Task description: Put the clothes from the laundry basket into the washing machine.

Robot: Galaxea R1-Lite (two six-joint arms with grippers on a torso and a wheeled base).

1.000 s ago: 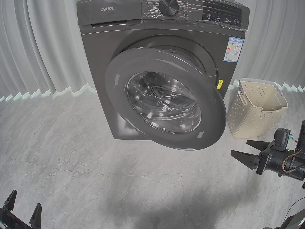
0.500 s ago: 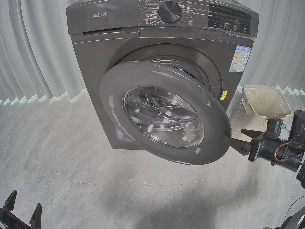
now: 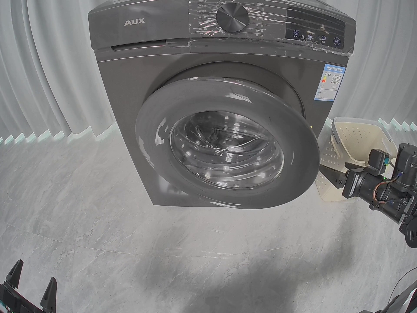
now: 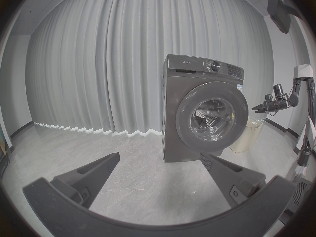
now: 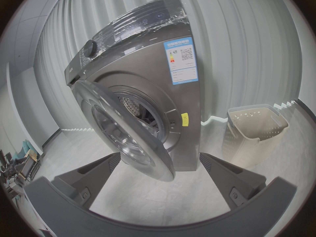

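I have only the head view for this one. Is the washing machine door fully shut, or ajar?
Observer: Ajar. The right wrist view shows the door standing off the front, with the drum visible behind it.
Operator: Anything in the laundry basket?
Observer: In the right wrist view, what shows of the inside of the laundry basket is bare wall. Its bottom is hidden.
Operator: Is the left gripper holding anything?
Observer: No. The left wrist view shows the left gripper with its fingers spread wide and nothing between them.
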